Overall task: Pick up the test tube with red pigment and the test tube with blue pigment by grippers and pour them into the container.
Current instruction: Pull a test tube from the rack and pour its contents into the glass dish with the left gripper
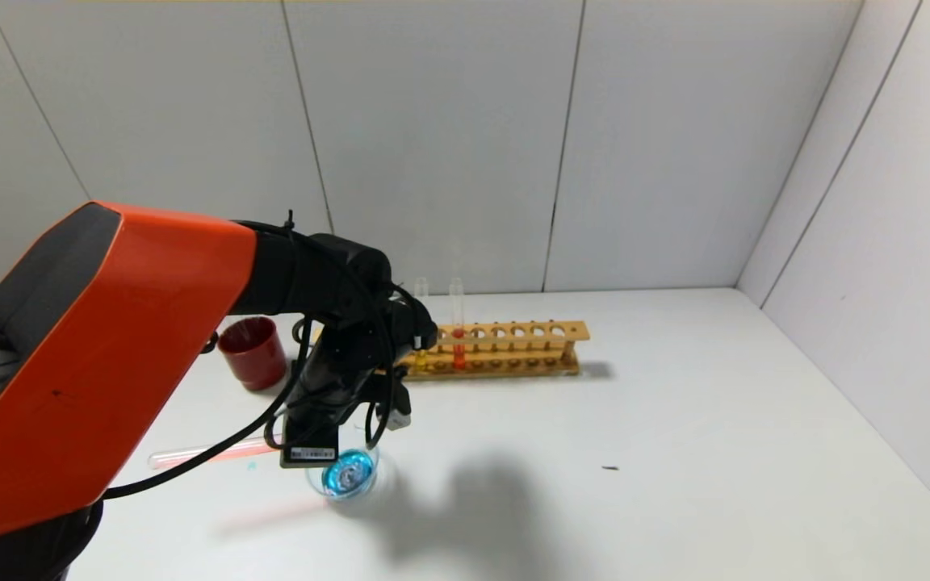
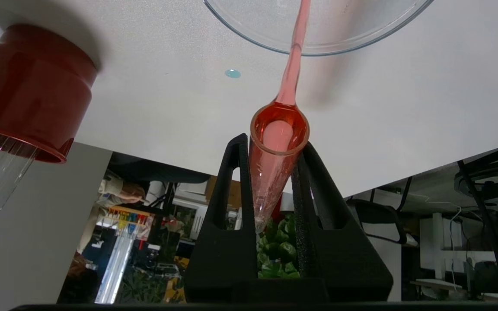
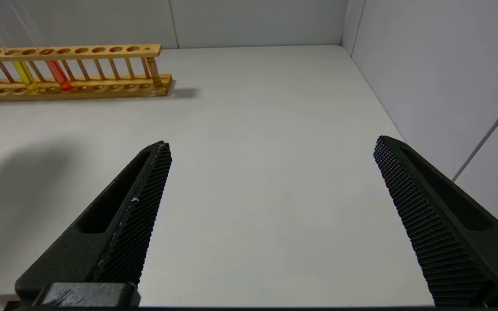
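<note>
Left gripper [image 2: 270,147]: mine, clamped on the test tube with red pigment [image 2: 275,164], tube tipped mouth-down, a thin red stream running from its lip into the container [image 2: 249,39].
Writing: a small white label on my left wrist, print too small to read; none legible elsewhere.
Container [image 1: 349,474]: clear glass dish on the white table [image 1: 675,452], blue liquid already in it, directly under my left gripper.
Pink-tinted tube [image 1: 207,453]: the same one I'm pouring from, held above the table in my left gripper, partly behind my cable.
Blue droplet [image 2: 232,73]: on the table beside the dish.
Dark red cup [image 1: 253,352]: behind and left of the dish.
Wooden rack [image 1: 505,349]: further back, holding a yellow tube [image 3: 25,74] and a reddish tube [image 3: 59,74].
Right gripper [image 3: 270,216]: mine, spread wide, nothing between the fingers, over bare table near the right wall.
</note>
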You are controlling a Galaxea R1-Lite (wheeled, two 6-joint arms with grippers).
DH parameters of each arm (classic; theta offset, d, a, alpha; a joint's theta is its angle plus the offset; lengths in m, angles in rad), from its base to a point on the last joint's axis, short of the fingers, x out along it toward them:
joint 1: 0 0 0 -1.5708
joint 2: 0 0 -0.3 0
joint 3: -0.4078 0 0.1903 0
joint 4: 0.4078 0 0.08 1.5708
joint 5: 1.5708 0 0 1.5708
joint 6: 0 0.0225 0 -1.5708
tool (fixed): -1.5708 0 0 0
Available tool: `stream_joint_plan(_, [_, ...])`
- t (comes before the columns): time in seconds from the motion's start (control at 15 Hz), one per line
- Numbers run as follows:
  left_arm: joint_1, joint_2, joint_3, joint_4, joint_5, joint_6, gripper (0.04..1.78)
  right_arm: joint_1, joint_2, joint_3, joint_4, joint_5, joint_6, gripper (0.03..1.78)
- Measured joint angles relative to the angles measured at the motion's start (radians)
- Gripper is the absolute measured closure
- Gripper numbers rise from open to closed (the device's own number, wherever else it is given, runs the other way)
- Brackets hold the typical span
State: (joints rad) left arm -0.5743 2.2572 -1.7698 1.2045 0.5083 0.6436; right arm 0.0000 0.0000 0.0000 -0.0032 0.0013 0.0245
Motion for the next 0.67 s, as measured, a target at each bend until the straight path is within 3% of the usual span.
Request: stream_joint_plan(0.67, [-0.028, 0.1, -0.173, 0.153, 0.042, 0.009, 1.52, 0.0, 0.0, 0.0, 0.0, -0.001, 0.0, 0.1])
